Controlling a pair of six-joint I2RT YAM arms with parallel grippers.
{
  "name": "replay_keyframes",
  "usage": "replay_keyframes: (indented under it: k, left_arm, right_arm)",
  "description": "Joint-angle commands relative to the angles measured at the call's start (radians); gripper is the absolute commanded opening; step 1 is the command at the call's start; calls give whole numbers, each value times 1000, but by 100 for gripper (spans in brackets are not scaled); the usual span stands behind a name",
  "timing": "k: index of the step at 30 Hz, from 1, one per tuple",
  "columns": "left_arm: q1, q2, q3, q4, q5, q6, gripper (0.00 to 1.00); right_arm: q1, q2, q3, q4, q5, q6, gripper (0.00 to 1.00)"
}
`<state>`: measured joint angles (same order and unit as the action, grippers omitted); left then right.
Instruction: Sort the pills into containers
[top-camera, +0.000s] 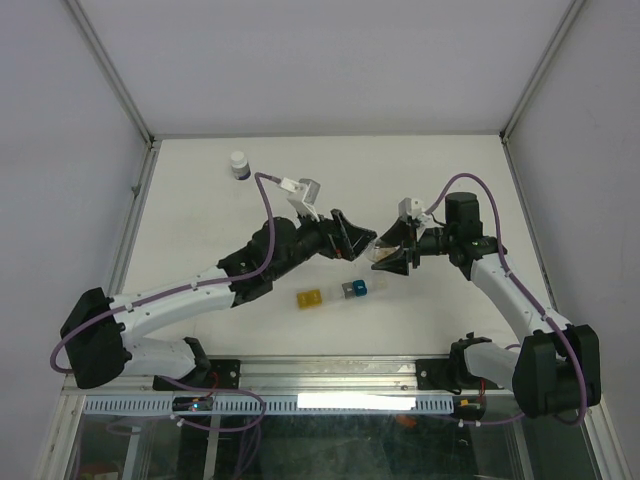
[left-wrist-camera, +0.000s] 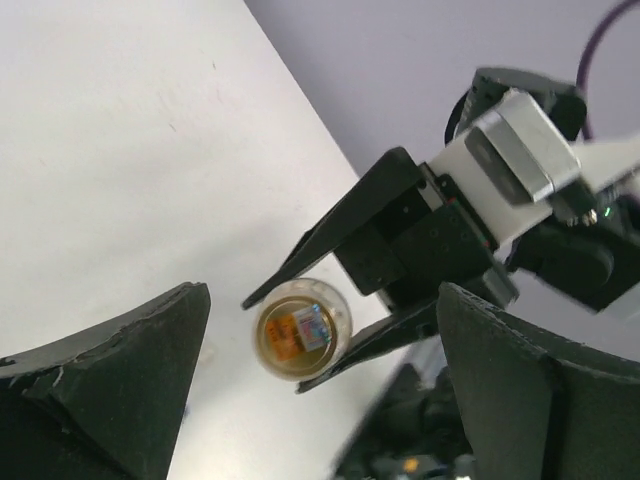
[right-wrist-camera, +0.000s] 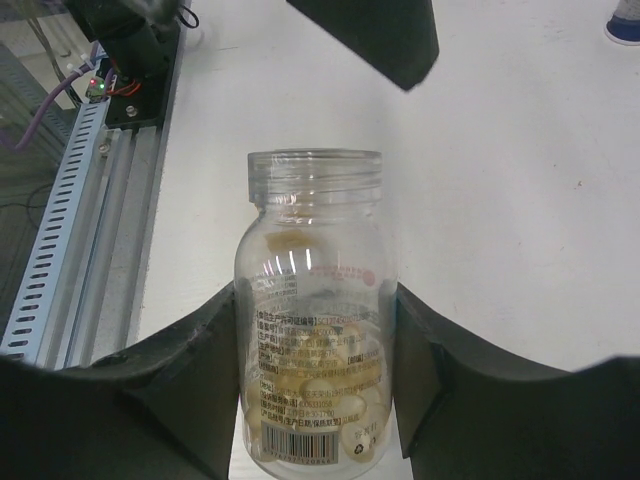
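pills: pale, low in the clear bottle, no cap on it
right gripper: clamped on the bottle's sides, holding it off the table
left gripper: wide open, empty, at the bottle's mouth
containers: yellow-blue-clear strip on the table, near the arms
risk: open mouth, small cubes; tipping too fast likely scatters pills
room: white table, white walls, metal frame

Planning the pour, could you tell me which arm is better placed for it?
Right: the right tool grips the uncapped pill bottle near the containers; the left tool is open and empty.
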<state>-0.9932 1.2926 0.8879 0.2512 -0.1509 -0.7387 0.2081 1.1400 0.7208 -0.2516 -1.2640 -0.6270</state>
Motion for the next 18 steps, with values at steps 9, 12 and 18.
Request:
replay_keyframes:
  k: [9, 12, 18]
  left_arm:
    - [173, -142, -188, 304, 825, 946, 99]
    - [258, -59, -110, 278, 997, 911, 99]
    - [273, 86, 9, 240, 1111, 897, 99]
  right_arm:
    - [-2, -17, 33, -43, -97, -80, 0]
    - [-2, -17, 33, -50, -104, -88, 0]
    - [-1, -16, 35, -60, -103, -100, 0]
